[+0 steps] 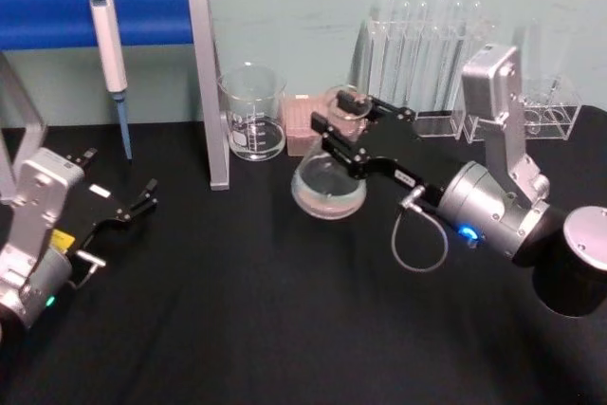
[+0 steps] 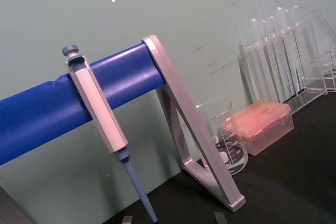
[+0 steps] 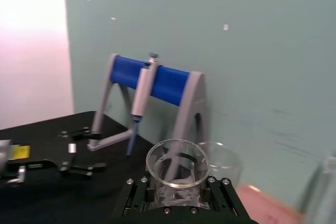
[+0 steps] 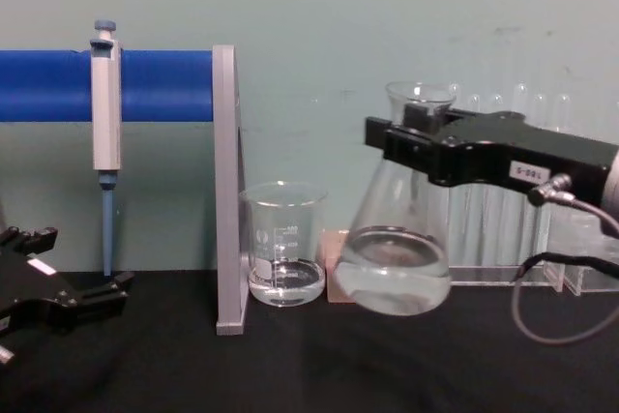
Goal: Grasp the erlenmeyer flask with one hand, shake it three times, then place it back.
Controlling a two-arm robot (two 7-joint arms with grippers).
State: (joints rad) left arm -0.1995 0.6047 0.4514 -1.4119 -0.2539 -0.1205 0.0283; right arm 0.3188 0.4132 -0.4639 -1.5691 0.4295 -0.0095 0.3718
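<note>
The erlenmeyer flask (image 1: 327,187) is clear glass with a little clear liquid in its wide base. It hangs tilted just above the black table (image 4: 290,374), right of centre in the chest view, where the flask (image 4: 397,268) stands out against the wall. My right gripper (image 1: 345,120), the hand, is shut on the flask's neck below the flared rim (image 3: 177,167), and its black fingers (image 4: 426,147) clamp the neck from both sides. My left gripper (image 1: 142,198) rests at the table's left side, open and holding nothing.
A glass beaker (image 1: 253,116) stands just left of the flask beside a grey stand leg (image 1: 211,82). The stand's blue bar (image 4: 58,84) carries a hanging pipette (image 4: 104,113). A pink box (image 2: 262,127) and test tube racks (image 1: 427,54) line the back wall.
</note>
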